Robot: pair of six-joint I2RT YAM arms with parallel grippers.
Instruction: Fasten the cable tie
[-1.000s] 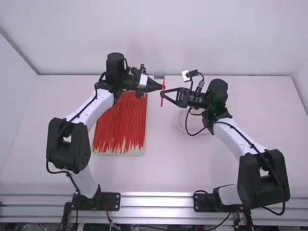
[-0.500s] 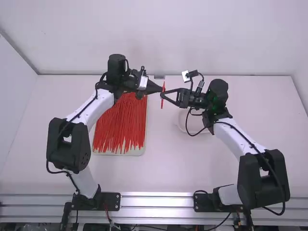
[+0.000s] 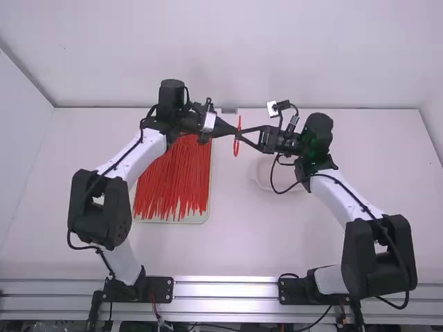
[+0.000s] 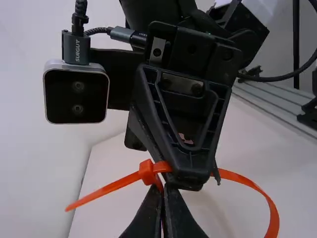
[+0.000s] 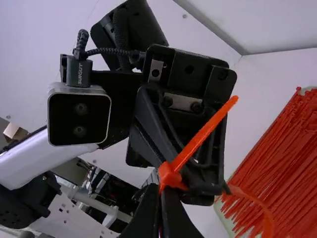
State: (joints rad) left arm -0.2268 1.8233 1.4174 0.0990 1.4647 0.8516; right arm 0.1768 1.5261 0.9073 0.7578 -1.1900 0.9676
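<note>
two grippers meet tip to tip over the far middle of the white table (image 3: 394, 187), sharing one red tie (image 3: 237, 144) held in the air. we see the left gripper (image 3: 233, 128) clenched on the tie right at its head, fingers (image 4: 148, 220) pressed together. the right gripper (image 3: 243, 131) comes in from the opposite side and is clamped on the same spot, its fingers (image 5: 148, 213) likewise squeezed flat. the strap runs through the head: a loop curves off one side and the free tail sticks out the other. below the left arm, a heap of spare ties (image 3: 173, 173) lies on a pale tray (image 3: 173, 220). a white dish (image 3: 261, 181) sits on the table under the right arm, just beside the tray.
</note>
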